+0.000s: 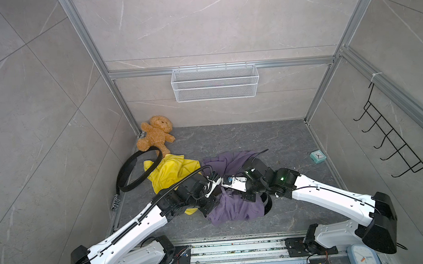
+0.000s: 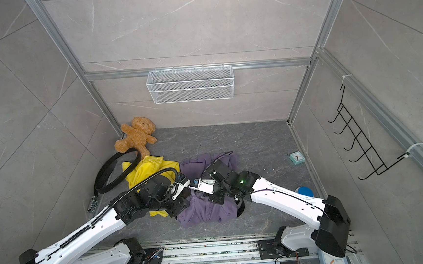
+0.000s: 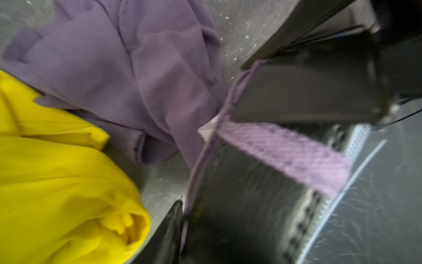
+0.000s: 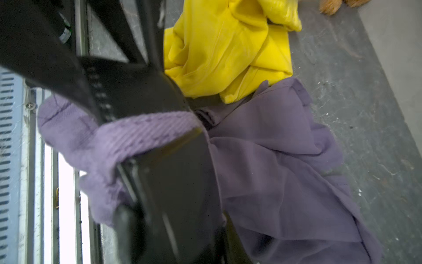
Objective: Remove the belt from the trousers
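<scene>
Crumpled purple trousers (image 1: 233,208) (image 2: 206,213) lie mid-floor, with a black belt (image 3: 296,96) (image 4: 127,91) threaded under a purple belt loop (image 3: 285,155) (image 4: 137,134). The belt's end pokes out beside the trousers (image 1: 267,205). Both grippers meet tip to tip over the waistband. In the left wrist view, the left gripper (image 1: 215,182) (image 2: 183,184) stands open; one finger (image 3: 171,228) shows beside the belt and waistband edge, the other is hidden. The right gripper (image 1: 228,181) (image 2: 195,183) is shut on the belt, which runs raised through the loop and into its jaws (image 4: 182,228).
A second black belt (image 1: 132,173) curls at the left over a yellow garment (image 1: 170,171), its buckle (image 1: 115,203) by the wall. A teddy bear (image 1: 156,135) sits in the back left corner and a teal clock (image 1: 318,156) at the right. A wire basket (image 1: 214,82) and hook rack (image 1: 397,145) hang on the walls.
</scene>
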You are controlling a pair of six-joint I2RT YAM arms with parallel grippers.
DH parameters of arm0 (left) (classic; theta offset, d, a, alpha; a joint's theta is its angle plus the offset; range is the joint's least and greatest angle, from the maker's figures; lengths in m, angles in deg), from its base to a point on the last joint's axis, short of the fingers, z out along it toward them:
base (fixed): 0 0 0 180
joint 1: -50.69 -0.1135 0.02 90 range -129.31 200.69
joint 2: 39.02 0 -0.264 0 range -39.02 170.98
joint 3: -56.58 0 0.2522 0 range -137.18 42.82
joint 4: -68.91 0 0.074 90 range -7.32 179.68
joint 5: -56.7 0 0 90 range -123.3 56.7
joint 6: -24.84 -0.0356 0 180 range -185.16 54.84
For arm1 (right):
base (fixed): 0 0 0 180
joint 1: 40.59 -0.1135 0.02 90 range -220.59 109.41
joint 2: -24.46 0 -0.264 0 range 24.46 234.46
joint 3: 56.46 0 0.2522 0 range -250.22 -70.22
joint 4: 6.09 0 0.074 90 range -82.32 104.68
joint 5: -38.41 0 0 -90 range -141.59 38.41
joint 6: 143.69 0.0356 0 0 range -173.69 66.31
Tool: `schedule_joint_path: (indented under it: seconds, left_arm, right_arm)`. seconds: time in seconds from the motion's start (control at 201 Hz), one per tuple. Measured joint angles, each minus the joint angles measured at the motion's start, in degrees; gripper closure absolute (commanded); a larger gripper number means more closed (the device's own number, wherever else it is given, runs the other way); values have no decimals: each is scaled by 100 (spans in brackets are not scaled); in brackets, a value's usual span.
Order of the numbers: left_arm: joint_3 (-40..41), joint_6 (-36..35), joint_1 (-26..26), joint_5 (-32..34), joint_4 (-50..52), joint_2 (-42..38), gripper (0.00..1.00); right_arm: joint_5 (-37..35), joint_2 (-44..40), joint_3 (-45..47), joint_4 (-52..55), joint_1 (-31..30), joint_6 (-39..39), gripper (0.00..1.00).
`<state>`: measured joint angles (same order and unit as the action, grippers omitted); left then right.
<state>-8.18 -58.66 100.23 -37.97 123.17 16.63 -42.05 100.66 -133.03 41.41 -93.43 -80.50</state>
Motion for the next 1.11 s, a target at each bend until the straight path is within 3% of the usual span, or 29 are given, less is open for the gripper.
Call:
schedule_joint_path:
  seconds: [0.214, 0.493, 0.738, 0.852, 0.882, 0.947, 1.111]
  left_arm:
    - [79, -125, 0, 529, -142, -879, 50]
    - [79, -474, 586, 1060, -531, -549, 51]
    - [205, -970, 1226, 2111, -1019, -527, 73]
    - [343, -1165, 1311, 2286, -1200, -544, 100]
    - [369, -1215, 1320, 2315, -1244, -544, 100]
    - [402, -1268, 1329, 2352, -1316, -544, 100]
    - [435, -1226, 1311, 2260, -1392, -503, 100]
  right_arm:
    - [103, -2, -120, 293, 48, 70, 100]
    - [323, 109, -398, 610, 85, 170, 100]
    - [444, 190, -483, 815, 109, 264, 100]
    - [446, 192, -483, 846, 118, 326, 100]
    - [444, 190, -483, 835, 122, 350, 100]
    - [461, 190, -481, 826, 142, 398, 93]
    - [640, 57, -219, 531, 247, 485, 48]
